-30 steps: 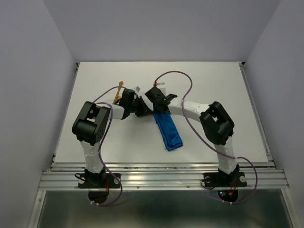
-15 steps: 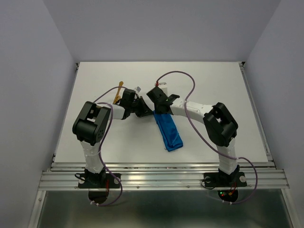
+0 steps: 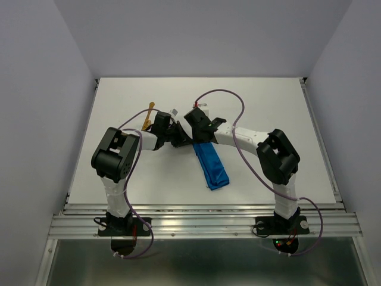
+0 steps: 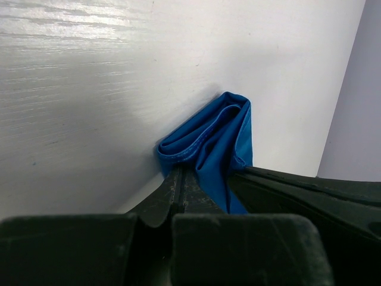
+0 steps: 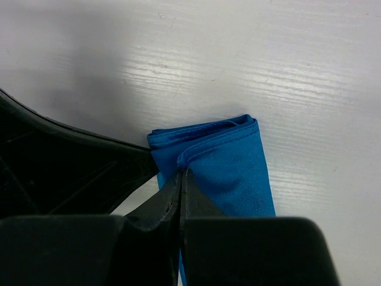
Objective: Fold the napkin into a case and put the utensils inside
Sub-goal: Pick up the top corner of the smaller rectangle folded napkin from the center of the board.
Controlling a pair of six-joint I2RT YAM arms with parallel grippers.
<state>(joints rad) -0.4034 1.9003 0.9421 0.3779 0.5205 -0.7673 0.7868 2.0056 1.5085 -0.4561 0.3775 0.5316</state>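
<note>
The bright blue napkin [image 3: 213,167] lies folded into a narrow case, running from the table's middle toward the near edge. Both grippers meet at its far open end. My left gripper [image 3: 180,138] is shut, its tips [image 4: 179,171] pinching the lower layer's edge of the napkin [image 4: 220,131]. My right gripper [image 3: 198,138] is shut too, its tips [image 5: 181,173] nipping the upper layer's rolled edge of the napkin [image 5: 232,167]. A slim golden utensil [image 3: 147,117] lies on the table behind the left wrist, partly hidden by it.
The white table [image 3: 268,101] has raised rails along its sides and near edge. The two wrists crowd together over the napkin's far end, and purple cables loop above both arms. A small white part of the left wrist shows near the utensil.
The right gripper's jaws have closed onto the napkin's upper layer. The right arm's elbow has drifted slightly to the right. The left gripper has stayed shut in place.
</note>
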